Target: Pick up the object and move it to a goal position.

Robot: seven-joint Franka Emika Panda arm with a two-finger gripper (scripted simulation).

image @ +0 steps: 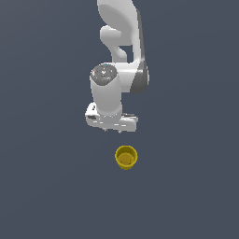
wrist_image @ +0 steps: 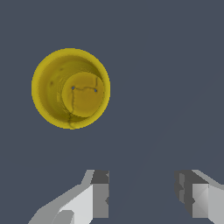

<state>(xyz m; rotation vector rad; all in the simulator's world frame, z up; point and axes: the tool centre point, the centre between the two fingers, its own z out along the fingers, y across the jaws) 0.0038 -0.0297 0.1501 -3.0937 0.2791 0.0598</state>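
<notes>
**Ana:** Since the wrist view looks straight down past the fingers, start there: what is the pincer (wrist_image: 142,197) doing?

**Ben:** Its two fingers stand well apart with only bare grey bench (wrist_image: 175,65) between them. It has hold of nothing. I'd judge the wide gap is kept so the fingers can straddle the cup's rim once they are lined up.

**Ana:** And the yellow cup (wrist_image: 71,88)?

**Ben:** Upright on the bench, mouth up; the wrist camera sees right down to its round bottom. It sits off to one side of the line between the fingers, not between them, so the pincer is not yet over it.

**Ana:** Does the exterior view agree?

**Ben:** Yes. There the pincer (image: 112,127) hangs apart from the cup (image: 126,157), which stands alone on the bench, lower in that picture and slightly toward the exterior view's right. The arm (image: 119,60) rises behind, wrist pointing downward, which suits a grasp from above.

**Ana:** Any goal marker?

**Ben:** None that I can see in either view.
</notes>
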